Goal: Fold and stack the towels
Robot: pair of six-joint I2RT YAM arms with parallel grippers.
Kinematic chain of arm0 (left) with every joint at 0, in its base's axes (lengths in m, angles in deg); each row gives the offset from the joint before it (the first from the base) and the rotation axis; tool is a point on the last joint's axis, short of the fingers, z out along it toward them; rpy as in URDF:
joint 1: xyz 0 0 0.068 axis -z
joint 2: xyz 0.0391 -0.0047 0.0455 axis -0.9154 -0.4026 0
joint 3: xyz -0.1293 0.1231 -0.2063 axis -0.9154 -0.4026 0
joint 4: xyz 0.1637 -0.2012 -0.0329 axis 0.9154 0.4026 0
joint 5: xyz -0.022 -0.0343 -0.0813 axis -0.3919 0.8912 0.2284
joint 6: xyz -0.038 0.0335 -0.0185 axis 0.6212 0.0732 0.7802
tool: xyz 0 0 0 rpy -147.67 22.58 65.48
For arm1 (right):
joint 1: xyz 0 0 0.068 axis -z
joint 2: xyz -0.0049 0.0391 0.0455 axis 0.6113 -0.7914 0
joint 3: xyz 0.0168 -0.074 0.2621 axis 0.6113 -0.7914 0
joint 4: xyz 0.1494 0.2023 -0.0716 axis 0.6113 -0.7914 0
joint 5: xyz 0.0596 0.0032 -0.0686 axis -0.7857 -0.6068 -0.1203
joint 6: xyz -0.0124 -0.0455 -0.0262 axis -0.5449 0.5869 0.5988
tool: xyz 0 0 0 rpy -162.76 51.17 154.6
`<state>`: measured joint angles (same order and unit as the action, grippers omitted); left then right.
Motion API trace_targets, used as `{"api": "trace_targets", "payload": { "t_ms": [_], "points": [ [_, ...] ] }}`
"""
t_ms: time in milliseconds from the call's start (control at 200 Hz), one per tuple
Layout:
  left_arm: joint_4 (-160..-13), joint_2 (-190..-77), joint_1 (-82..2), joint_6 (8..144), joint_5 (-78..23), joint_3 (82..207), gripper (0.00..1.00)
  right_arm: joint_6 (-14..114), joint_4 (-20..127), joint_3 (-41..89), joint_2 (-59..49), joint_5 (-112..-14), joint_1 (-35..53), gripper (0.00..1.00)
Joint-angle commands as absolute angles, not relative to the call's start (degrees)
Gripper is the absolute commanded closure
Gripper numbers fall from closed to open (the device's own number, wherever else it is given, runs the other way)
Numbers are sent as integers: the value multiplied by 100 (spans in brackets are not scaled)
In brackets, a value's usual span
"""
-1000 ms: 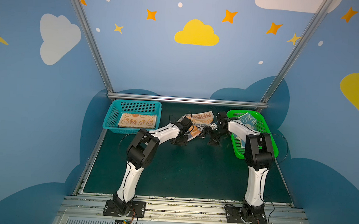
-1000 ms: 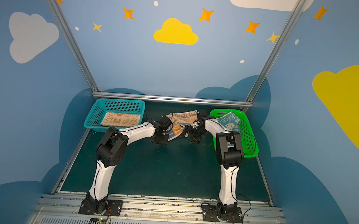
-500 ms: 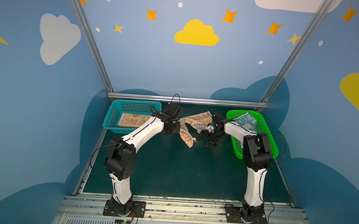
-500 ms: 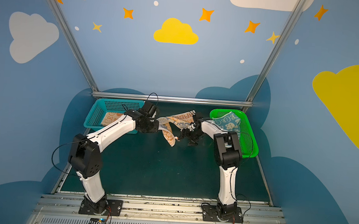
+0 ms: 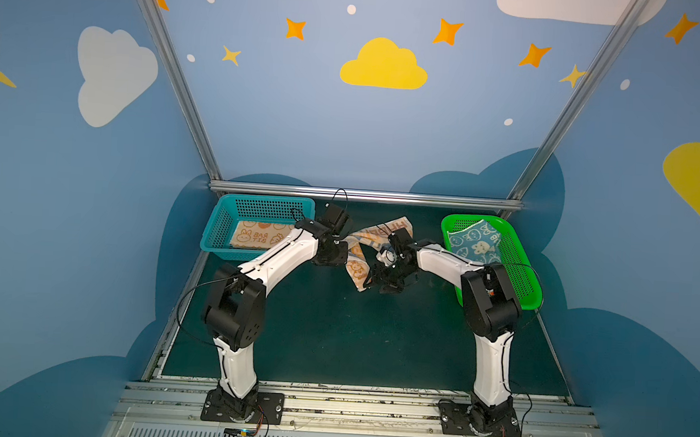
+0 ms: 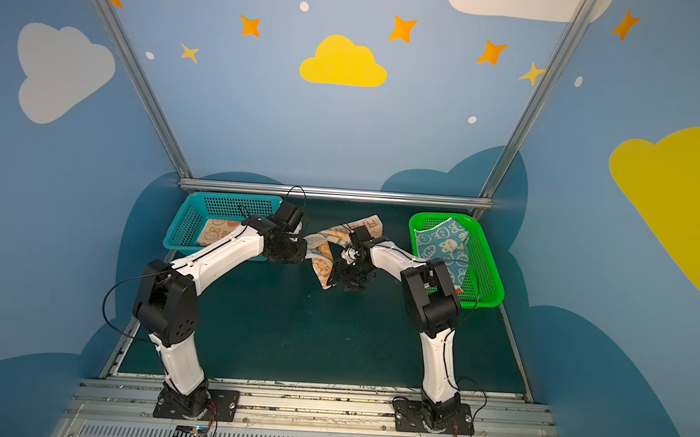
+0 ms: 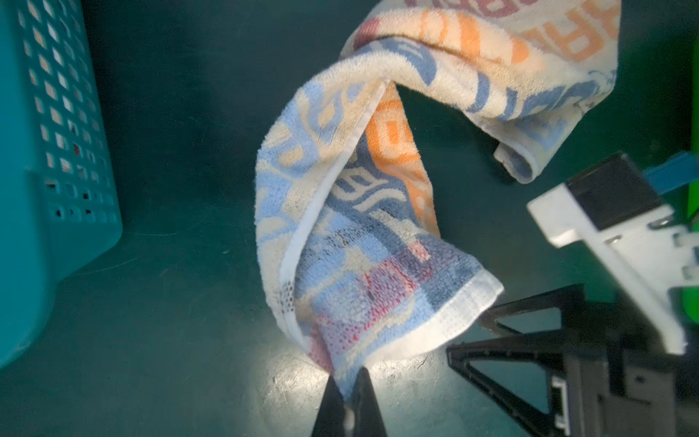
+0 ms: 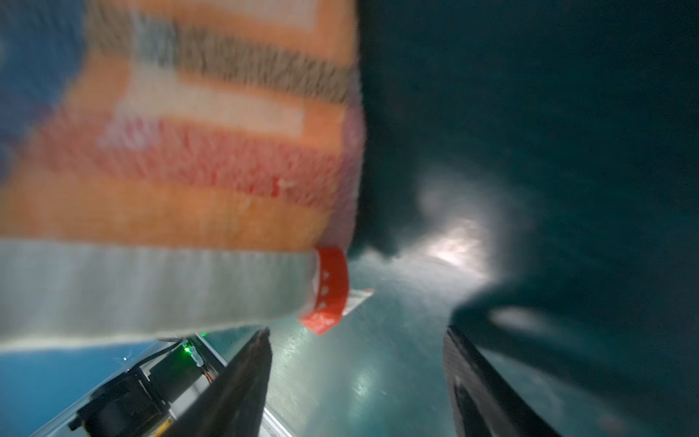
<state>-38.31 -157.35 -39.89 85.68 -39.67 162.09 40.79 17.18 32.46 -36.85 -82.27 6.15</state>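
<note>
We find the left arm (image 5: 279,257) and right arm (image 5: 441,258) both bent at the elbow, reaching inward, with the wrists near each other. The left gripper (image 7: 347,382) is pinched tight on a towel (image 7: 340,227) corner. The right gripper (image 8: 355,336) angles downward, its jaws standing apart with nothing clamped between them.

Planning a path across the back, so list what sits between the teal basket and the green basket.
In both top views, the striped towel is there, pinched by the left gripper, with the right gripper open beside it.
</note>
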Motion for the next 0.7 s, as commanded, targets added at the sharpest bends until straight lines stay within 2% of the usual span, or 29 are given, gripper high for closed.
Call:
{"api": "trace_targets", "payload": {
  "t_ms": [0,230,350,461,541,696],
  "points": [
    [-3742,-15758,-4040,8594,-3877,16404,97,3762,2172,3061,-3528,-8068,486,31],
    [-3784,-15659,-4068,8687,-3761,16422,97,3096,2915,3119,-3806,-7787,203,46],
    [-3808,-15547,-4092,8719,-3746,16365,97,2857,2928,3195,-3931,-7429,135,64],
    [-3844,-15417,-4151,8761,-3720,16330,97,2809,2714,3301,-3987,-7231,183,88],
    [-3916,-15297,-4223,8808,-3622,16297,97,2941,2376,3413,-3877,-7051,358,100],
    [-4213,-15062,-4330,9095,-3455,16247,97,3462,1237,4041,-3533,-6508,1033,100]
  ]
}}
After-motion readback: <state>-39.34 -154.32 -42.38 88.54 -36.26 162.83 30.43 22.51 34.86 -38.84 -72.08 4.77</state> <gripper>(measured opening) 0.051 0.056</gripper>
